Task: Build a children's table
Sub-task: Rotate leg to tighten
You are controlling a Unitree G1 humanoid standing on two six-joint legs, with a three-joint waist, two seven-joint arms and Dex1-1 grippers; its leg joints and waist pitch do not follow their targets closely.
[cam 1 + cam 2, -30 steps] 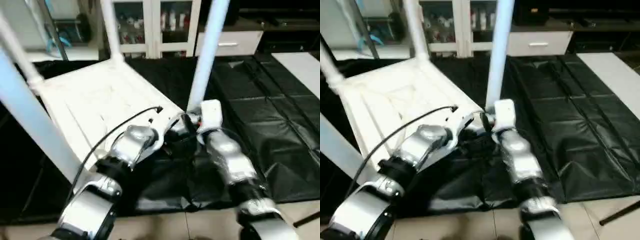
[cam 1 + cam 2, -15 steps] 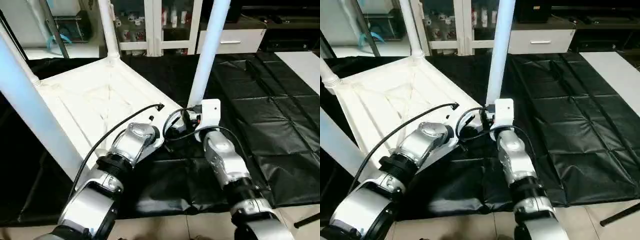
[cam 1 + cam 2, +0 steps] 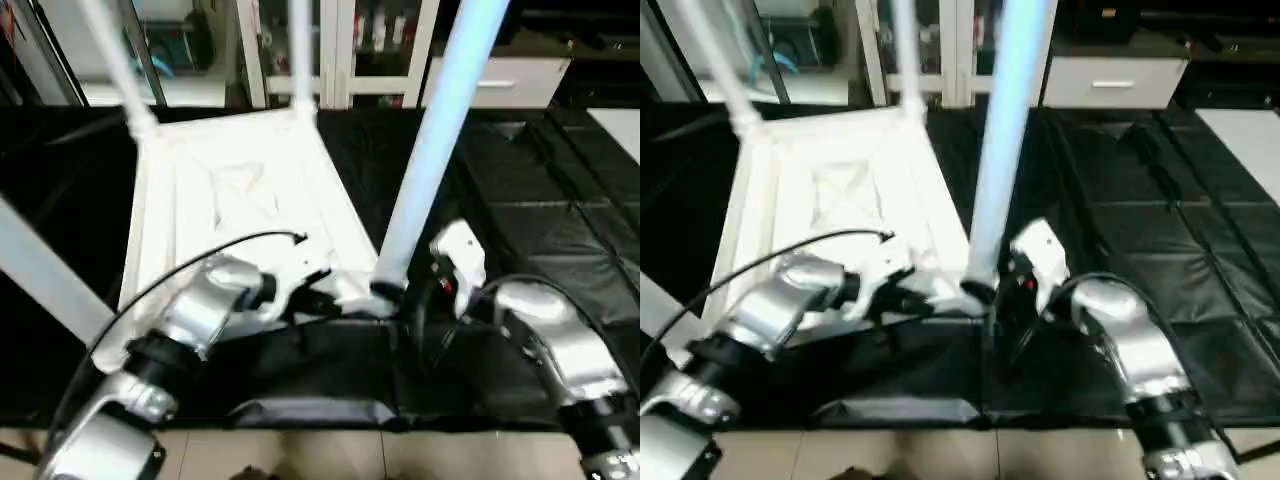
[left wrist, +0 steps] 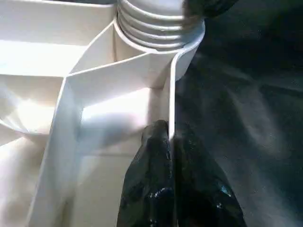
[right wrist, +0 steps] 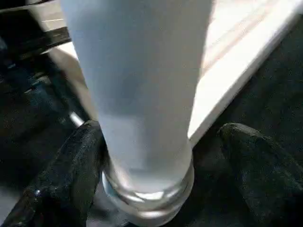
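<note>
The children's table lies upside down on the black-covered work table, its white ribbed top (image 3: 240, 200) facing up. A long white leg (image 3: 430, 170) stands in the near corner socket (image 4: 156, 28). More legs (image 3: 300, 50) rise at the far corners, and another (image 3: 40, 270) slants across at the left. My left gripper (image 4: 171, 137) is shut on the top's thin rim wall, just beside that socket. My right gripper (image 5: 161, 142) is open around the leg's base (image 5: 142, 94). One finger (image 5: 80, 161) sits close against the base, the other (image 5: 246, 156) stands apart.
The black cover (image 3: 540, 210) stretches to the right, and its front edge (image 3: 300, 410) lies just before the tiled floor. Glass-door cabinets (image 3: 380, 30) and a white drawer unit (image 3: 500, 75) stand behind. A black cable (image 3: 200, 255) arcs over my left forearm.
My right gripper's fingers have spread apart around the leg's base and its forearm has swung to the right. The left gripper stays on the rim. The head view has shifted.
</note>
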